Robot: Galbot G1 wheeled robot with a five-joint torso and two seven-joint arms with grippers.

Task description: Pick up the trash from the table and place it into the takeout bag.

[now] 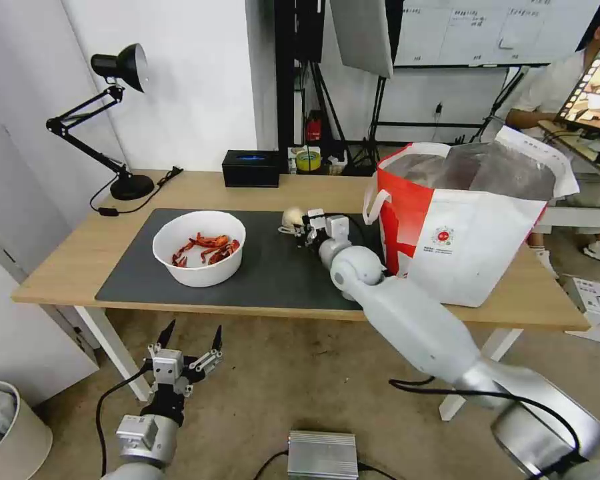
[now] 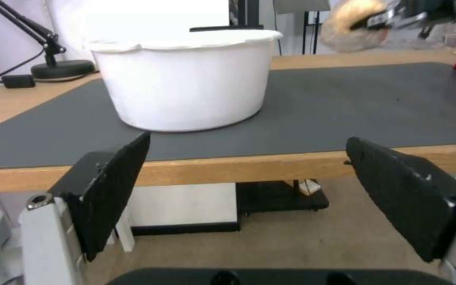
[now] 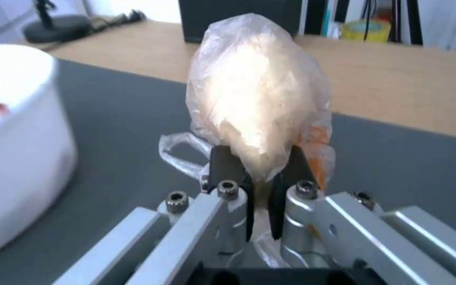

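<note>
Right gripper holds wrapped ball over dark mat (image 1: 273,267) at frame centre, between white bowl (image 1: 199,247) centre-left and takeout bag (image 1: 470,220) right; bag mouth open upward; black box (image 1: 251,168) and desk lamp (image 1: 107,120) block upper left.

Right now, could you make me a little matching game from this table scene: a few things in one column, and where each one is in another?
Things:
1. wrapped ball
2. white bowl
3. takeout bag
4. left gripper

Places:
A. standing on the table's right end
B. below the table's front edge, jaws apart
C. clamped in the right gripper above the mat
D. on the mat's left part, holding red shells

Pairs: 1-C, 2-D, 3-A, 4-B
</note>
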